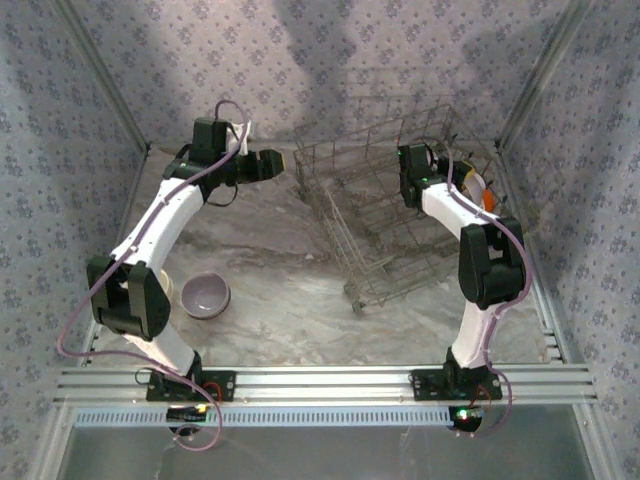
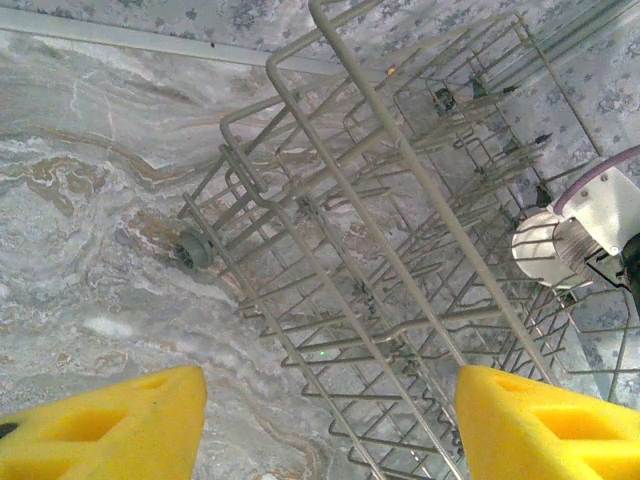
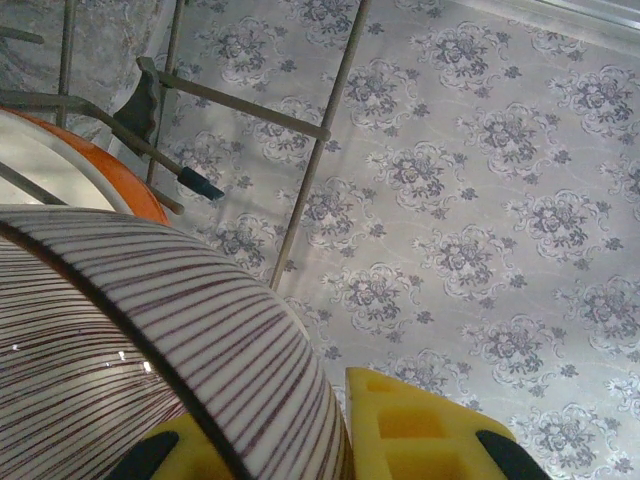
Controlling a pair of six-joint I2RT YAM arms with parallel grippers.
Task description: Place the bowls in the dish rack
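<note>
- Right pincer (image 3: 290,445) was closed on the rim of a striped bowl (image 3: 150,330), one yellow finger inside the bowl and the other outside.
- Just beyond that bowl, an orange bowl (image 3: 120,185) stood on edge among the wires of the dish rack (image 1: 375,215), very close to the striped one; whether they touched could not be told.
- In the overhead view, the right arm reached into the far right part of the rack, which sat skewed on the bench (image 1: 290,270).
- Left pincer (image 2: 325,430) was spread wide and held nothing, hovering just beside the rack's left end.
- A lavender-grey bowl (image 1: 206,295) lay on the bench near the left arm's base, well apart from the rack and not yet loaded.
- Likely risks: a rim hold could let the striped bowl pivot or slip; lowering it could knock the orange bowl or snag a tine; and a small roller (image 2: 192,250) at the rack's corner suggested that a push from either arm could shift the rack.
</note>
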